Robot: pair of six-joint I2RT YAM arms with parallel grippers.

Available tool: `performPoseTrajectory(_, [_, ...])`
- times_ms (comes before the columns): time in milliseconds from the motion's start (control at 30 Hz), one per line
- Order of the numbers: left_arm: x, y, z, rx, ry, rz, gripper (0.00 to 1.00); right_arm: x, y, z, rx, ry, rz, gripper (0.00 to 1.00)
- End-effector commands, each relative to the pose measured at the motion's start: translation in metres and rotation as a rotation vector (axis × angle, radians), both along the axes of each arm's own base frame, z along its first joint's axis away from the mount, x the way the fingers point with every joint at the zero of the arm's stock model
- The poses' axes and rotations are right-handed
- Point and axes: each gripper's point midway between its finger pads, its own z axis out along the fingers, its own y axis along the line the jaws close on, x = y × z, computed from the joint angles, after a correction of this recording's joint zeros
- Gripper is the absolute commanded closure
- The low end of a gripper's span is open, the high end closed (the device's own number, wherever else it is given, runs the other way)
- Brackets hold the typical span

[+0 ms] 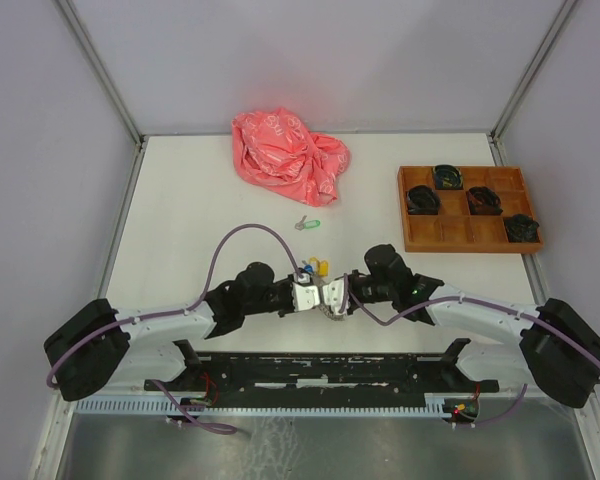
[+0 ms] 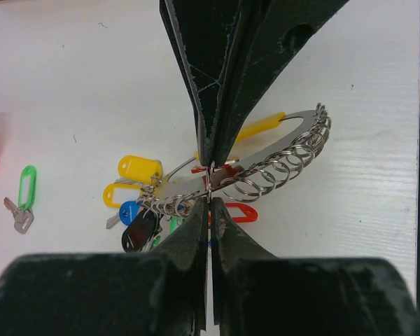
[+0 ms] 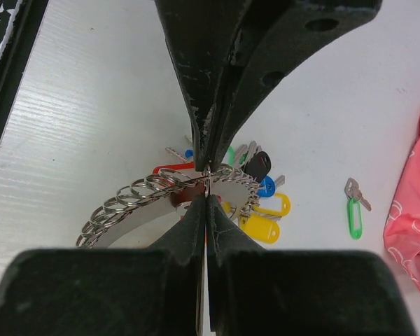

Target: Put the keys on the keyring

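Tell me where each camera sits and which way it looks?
Top camera: above and behind the arms, looking down at the white table; both arms show, bases at the bottom.
Left wrist camera: on the left arm, looking along the left hand, which is pinched shut on the key ring.
Right wrist camera: on the right arm, looking along the right hand, which pinches the same ring from the opposite side.
Shared: both wrist views show the key ring and the green-tagged key lying apart from it.
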Motion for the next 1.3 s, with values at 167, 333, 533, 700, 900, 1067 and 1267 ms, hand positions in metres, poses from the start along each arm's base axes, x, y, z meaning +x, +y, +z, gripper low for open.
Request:
performPoseTrajectory(167, [-0.007, -0.017, 0.017, -0.049, 0.104, -0.020, 0.97, 0.007, 0.005, 0.026, 0.026, -0.093, 0.018, 0.99])
performPoseTrajectory(333, [-0.007, -0.018, 0.020, -0.058, 0.123, -0.011, 0.97, 0.005, 0.005, 0.024, 0.016, -0.095, 0.033, 0.99])
performPoseTrajectory(533, [-0.007, -0.022, 0.031, -0.096, 0.163, 0.006, 0.97, 0.003, 0.004, 0.021, -0.004, -0.103, 0.049, 0.99])
performPoseTrajectory(700, [-0.007, -0.024, 0.033, -0.116, 0.211, 0.027, 0.97, 0.001, 0.005, 0.019, -0.020, -0.110, 0.062, 0.99])
performPoseTrajectory(900, [-0.003, -0.024, 0.040, -0.147, 0.240, 0.054, 0.97, -0.002, 0.005, 0.013, -0.051, -0.119, 0.081, 0.99])
performPoseTrajectory(1067, [-0.001, -0.025, 0.044, -0.170, 0.260, 0.059, 0.97, -0.004, 0.006, 0.011, -0.065, -0.126, 0.092, 0.99])
performPoseTrajectory(1267, [0.002, -0.026, 0.054, -0.220, 0.260, 0.067, 0.97, -0.005, 0.008, 0.006, -0.090, -0.130, 0.108, 0.99])
